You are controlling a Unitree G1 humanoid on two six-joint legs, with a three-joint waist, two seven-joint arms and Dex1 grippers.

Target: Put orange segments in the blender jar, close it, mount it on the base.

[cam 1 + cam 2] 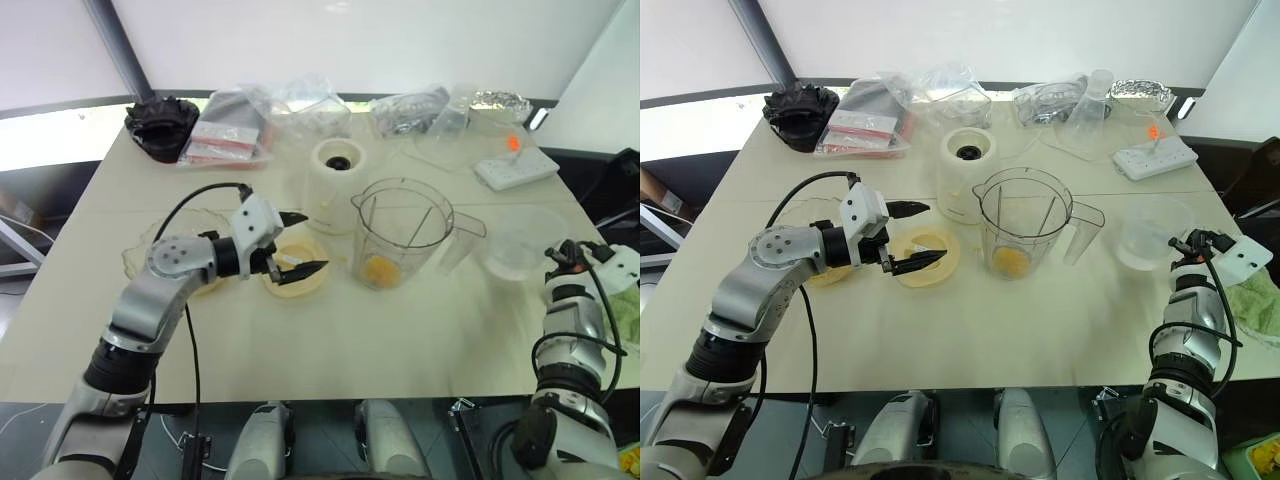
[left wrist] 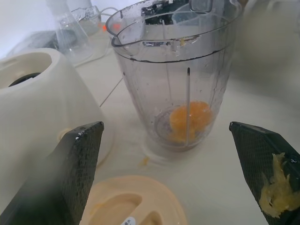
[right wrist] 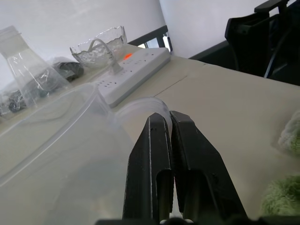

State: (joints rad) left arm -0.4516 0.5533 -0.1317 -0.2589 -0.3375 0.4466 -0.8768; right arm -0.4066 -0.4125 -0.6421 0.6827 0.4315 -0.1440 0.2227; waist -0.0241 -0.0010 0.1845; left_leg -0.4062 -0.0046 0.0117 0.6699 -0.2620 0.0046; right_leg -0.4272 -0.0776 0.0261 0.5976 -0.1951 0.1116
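Silver-grey jointed arms with black bands and looping black cables; white wrist housings; black ridged fingers (image 2: 77, 173) smeared with yellow pulp.

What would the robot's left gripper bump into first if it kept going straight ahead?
Probably the tall clear plastic blender jar. The open left gripper points right at it, with bare table between them.

The blender jar (image 1: 405, 232) stands upright in the middle of the table (image 1: 330, 330), with orange segments (image 1: 378, 269) at its bottom. The base (image 1: 336, 184) stands just behind it, to its left. The left tool (image 1: 302, 243) hangs wide open over a flat cream lid (image 1: 293, 277) beside the jar. The right tool (image 1: 568, 252) sits near the table's right edge, next to a clear round dish (image 1: 520, 244).
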